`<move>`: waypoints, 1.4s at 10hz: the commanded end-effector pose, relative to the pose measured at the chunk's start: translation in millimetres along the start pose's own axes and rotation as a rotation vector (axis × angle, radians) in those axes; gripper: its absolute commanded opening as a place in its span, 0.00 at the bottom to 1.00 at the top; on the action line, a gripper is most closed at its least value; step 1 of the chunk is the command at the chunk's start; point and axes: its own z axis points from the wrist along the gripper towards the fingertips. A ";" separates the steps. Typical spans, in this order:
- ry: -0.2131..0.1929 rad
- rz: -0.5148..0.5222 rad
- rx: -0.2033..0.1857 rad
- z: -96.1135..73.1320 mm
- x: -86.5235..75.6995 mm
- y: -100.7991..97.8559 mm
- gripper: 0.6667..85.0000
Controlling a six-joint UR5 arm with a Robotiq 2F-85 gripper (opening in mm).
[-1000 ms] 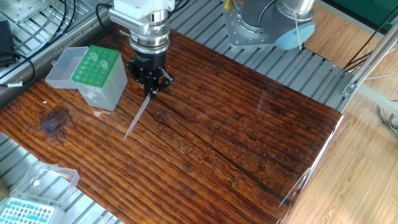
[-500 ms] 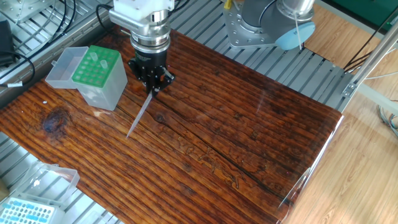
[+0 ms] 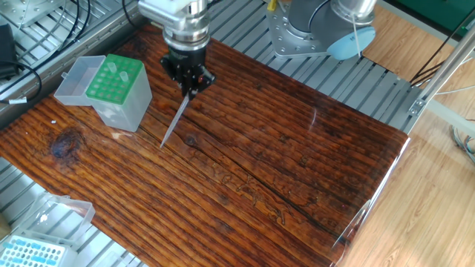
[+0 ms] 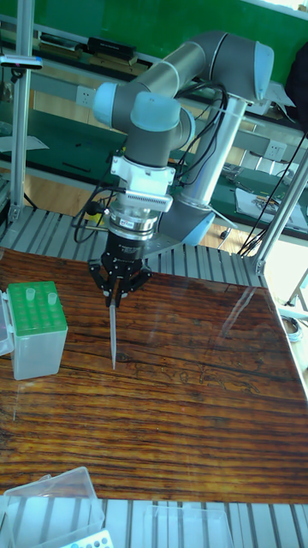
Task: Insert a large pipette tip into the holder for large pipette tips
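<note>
The long, thin, see-through grey plastic pipette tip (image 3: pixel 173 121) hangs point down over the shiny brown wooden table (image 3: pixel 282 156). The black two-finger gripper (image 3: pixel 191 87) is closed on its top end. Just beside it stands the clear plastic box with the green rack (image 3: pixel 116 90), lid open.

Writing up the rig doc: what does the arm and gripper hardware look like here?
The arm is built of silver-grey tubes with light blue joint caps. A white block and a ribbed silver collar sit at the wrist, above a small black two-finger gripper with short angled linkages. Black cables run along the arm. No markings are legible.
</note>
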 end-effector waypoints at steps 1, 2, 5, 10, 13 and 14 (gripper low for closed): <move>0.015 -0.003 -0.006 -5.4 11.8 2.4 0.00; -0.024 0.009 -0.012 -3.6 -3.6 3.4 0.00; -0.067 -0.012 0.013 -4.2 -15.0 -2.9 0.00; 0.003 -0.041 0.045 -3.8 3.1 -11.5 0.00; 0.114 -0.053 0.066 -32.7 26.4 -18.1 0.00; 0.129 -0.052 0.056 -51.8 30.2 -19.7 0.00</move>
